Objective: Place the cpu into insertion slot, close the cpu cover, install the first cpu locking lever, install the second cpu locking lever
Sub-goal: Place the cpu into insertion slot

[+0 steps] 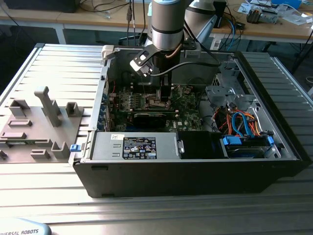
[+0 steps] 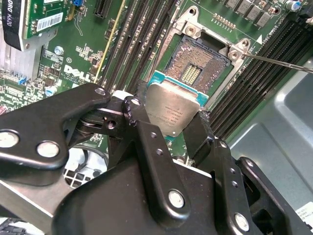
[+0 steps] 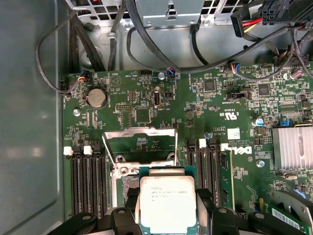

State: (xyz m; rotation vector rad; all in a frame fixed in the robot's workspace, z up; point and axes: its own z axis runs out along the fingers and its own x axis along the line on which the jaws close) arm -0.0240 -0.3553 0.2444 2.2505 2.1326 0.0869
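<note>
The small flat square cpu [image 2: 173, 105] with the silvery-grey metal top is being pinched by two opposite edges between the black fingers [image 2: 143, 128] of the gripper [image 2: 170, 116], whose jaws are pressing in on it from both sides. It is hanging tilted just over one edge of the insertion slot [image 2: 195, 68], a square black socket recess with a thin silvery border. It is not seated, and the slot's field of fine contacts is lying bare.

In the first wrist view the cpu cover [image 3: 140, 131], a thin silvery frame plate with a large central cut-out, is standing raised at the slot's edge farthest from the gripper. A thin silvery wire lever [image 2: 279, 62] is running out from one corner of the slot's border.

The slot is sitting in the green circuit board [image 3: 146, 105], with banks of long black memory slots [image 3: 85, 181] lying along two of its sides. A round silver coin battery [image 3: 96, 97] is resting near a corner of the board.

The board is lying on the floor of an open black computer case [image 1: 195, 171]. The case is also holding a grey labelled power-supply box [image 1: 132, 147] along its nearer wall and a bundle of blue and orange cables [image 1: 244, 122] toward the corner at the exterior view's right.

The grey robot arm [image 1: 168, 24] is reaching down into the case. The case is lying on a slatted metal table [image 1: 146, 210], and a grey moulded fixture plate [image 1: 34, 122] is lying beside it by the table's edge at the exterior view's left.
</note>
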